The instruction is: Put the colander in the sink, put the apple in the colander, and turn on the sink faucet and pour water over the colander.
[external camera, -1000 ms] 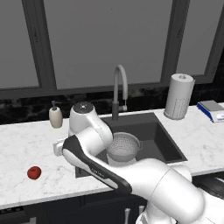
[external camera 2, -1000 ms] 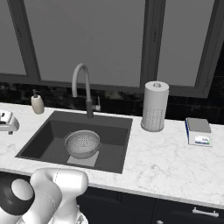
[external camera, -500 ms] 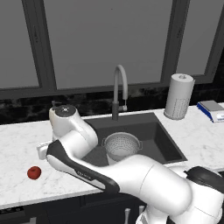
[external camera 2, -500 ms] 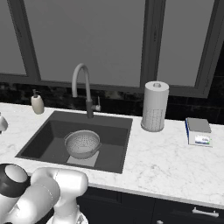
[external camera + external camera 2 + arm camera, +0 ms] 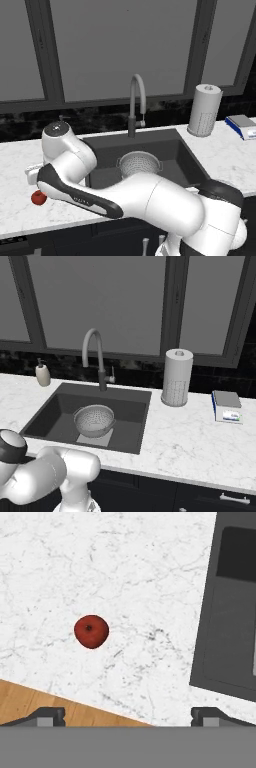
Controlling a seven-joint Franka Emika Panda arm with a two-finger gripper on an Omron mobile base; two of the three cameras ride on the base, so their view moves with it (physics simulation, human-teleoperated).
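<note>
Apple (image 5: 91,631) lies on the white marble counter (image 5: 150,572), left of the sink (image 5: 230,612) and well apart from it. In my hand view it sits above and to the left of my gripper (image 5: 128,714), whose fingers stand wide apart, holding nothing. It is round, so no long axis matters. I count one apple, one colander (image 5: 139,165) already standing in the sink, one faucet (image 5: 136,102).

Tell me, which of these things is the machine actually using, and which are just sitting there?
Part of the job: colander, sink, apple, faucet, open pincer.

Just lying about: paper towel roll, soap dispenser, small box.
</note>
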